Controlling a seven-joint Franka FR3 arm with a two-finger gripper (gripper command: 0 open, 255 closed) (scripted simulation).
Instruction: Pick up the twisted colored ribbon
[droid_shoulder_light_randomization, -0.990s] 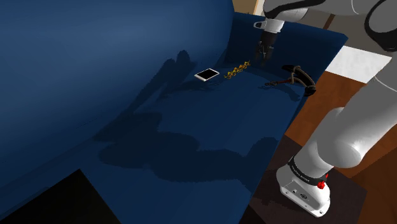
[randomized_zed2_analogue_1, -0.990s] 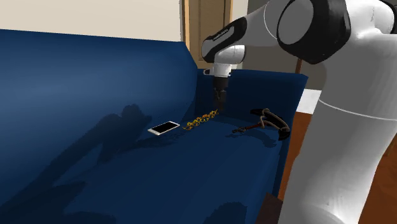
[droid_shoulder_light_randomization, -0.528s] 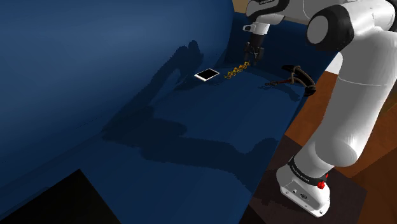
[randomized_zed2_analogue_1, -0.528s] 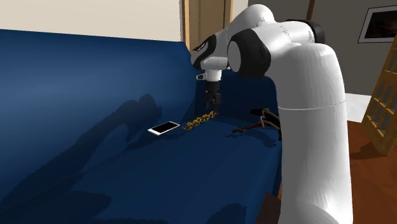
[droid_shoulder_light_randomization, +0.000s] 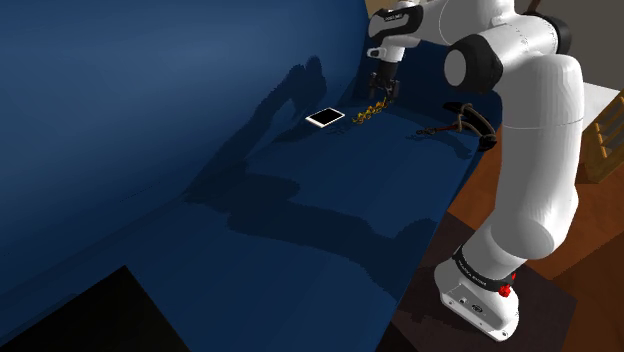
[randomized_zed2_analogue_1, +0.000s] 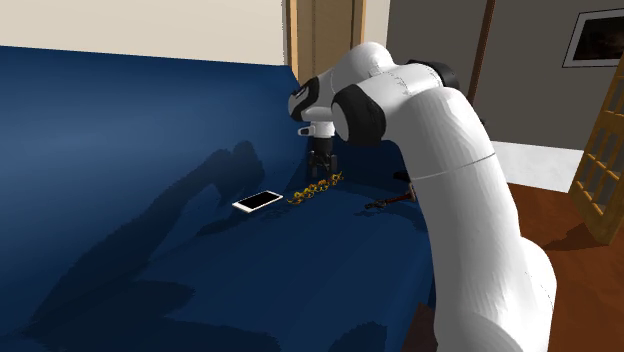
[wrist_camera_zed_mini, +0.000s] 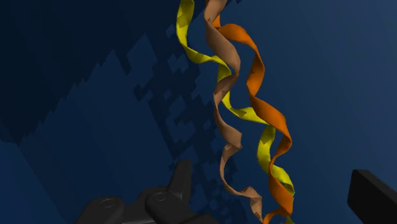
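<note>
Blue sofa (droid_shoulder_light_randomization: 180, 130) cushions carry everything. Your twisted ribbon (droid_shoulder_light_randomization: 364, 113) lies flat on the seat, near the white phone (droid_shoulder_light_randomization: 325, 118). Your claw (droid_shoulder_light_randomization: 381, 93) points down over the ribbon's end that is away from the phone. Its fingers are apart so the ribbon fits between them. I think nothing is grabbed yet.

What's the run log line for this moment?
phase: pre-grasp | gripper: open, low over ribbon end | ribbon: lying on blue sofa, not held | next: likely close fingers
</note>
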